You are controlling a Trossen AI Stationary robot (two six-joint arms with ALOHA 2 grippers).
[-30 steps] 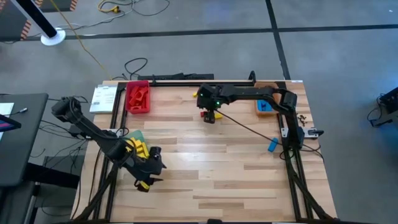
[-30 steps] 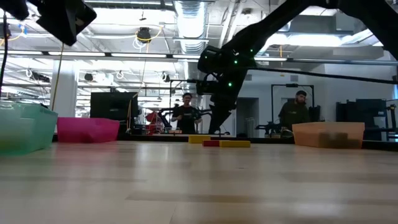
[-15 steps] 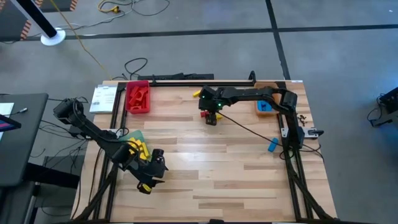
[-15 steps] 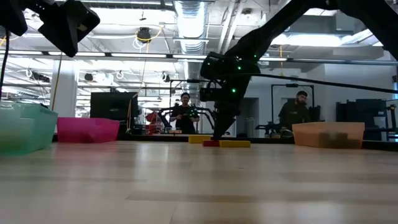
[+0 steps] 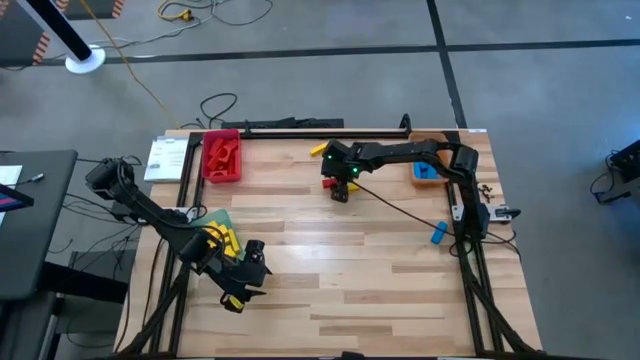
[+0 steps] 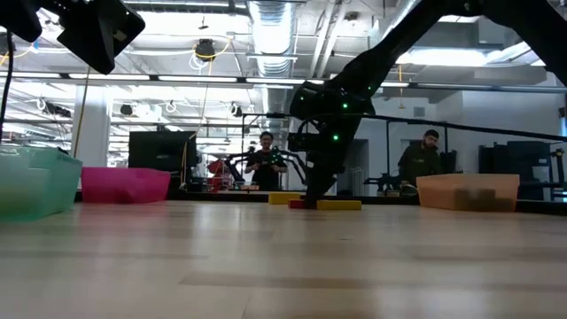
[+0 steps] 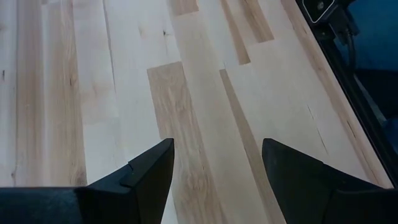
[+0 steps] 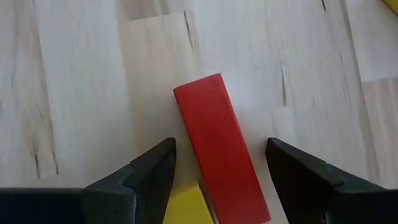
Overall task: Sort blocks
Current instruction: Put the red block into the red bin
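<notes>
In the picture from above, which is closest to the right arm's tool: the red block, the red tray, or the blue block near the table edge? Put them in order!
From the right tool:
1. Red block, right beside it, between its open fingers in the right wrist view.
2. Blue block, off toward the table's right edge.
3. Red tray, at the far left corner. Only a little farther than the blue block.

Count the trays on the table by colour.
Red tray: 1
Green tray: 1
Orange tray: 1
Total: 3
</notes>
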